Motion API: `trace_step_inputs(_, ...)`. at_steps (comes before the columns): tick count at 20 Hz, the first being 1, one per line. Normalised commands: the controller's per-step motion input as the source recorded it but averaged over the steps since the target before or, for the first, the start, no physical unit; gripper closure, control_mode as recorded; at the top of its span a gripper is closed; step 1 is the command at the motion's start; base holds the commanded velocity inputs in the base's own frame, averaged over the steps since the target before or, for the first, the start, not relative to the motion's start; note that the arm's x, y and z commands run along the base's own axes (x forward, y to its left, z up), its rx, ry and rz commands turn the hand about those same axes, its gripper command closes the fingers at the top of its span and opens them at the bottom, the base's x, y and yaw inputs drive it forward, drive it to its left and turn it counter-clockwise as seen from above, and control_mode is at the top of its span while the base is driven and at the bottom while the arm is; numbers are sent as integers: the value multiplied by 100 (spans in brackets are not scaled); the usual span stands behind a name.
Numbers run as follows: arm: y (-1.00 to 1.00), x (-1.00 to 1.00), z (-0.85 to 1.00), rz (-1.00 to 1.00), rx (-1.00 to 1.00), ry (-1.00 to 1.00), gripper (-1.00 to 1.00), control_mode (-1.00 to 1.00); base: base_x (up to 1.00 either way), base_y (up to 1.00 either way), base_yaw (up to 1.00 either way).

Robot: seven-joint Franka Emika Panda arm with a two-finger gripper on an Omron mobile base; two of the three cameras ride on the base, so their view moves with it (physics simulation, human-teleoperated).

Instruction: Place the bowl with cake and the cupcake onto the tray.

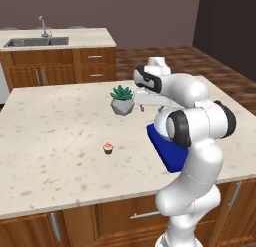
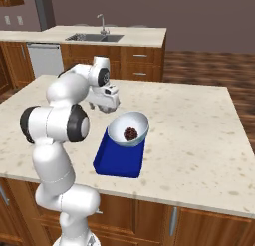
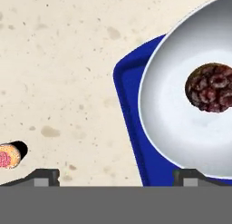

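Blue tray [image 2: 112,163] bears tilted bowl [image 2: 128,129]; cupcake [image 1: 108,148] well apart.

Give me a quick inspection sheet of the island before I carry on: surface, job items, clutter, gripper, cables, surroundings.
Surface: speckled beige island counter, flat and dry-looking.
Job's things: bowl with cake sits on the blue tray, at its far end; the dark cake piece is inside. The cupcake stands on the bare counter, apart from the tray.
Clutter: a grey faceted plant pot with a green succulent, beyond the cupcake.
Gripper: gripper hovers above the counter beside the tray's edge; fingers wide apart, nothing between them.
Cables: nothing seen.
Surroundings: a back counter with sink and faucet, wooden cabinets, wood floor.
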Motion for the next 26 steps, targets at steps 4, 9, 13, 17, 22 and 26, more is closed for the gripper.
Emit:
trace_step_inputs(4, 100, -27, -28, 8, 5, 9, -100, -100, 0, 0, 0)
trace_step_inputs(9, 100, 0, -31, 13, -6, 6, -100, -100, 0, 0, 0)
trace_step_inputs(13, 99, 6, -47, 10, -9, 0, -100, -100, 0, 0, 0)
trace_step_inputs(17, 89, 3, -54, 11, -9, -1, -100, -100, 0, 0, 0)
trace_step_inputs(22, 53, -1, -51, 11, -4, 2, -100, -100, 0, 0, 0)
trace_step_inputs(26, 1, 0, -44, 6, -2, 3, -100, -100, 0, 0, 0)
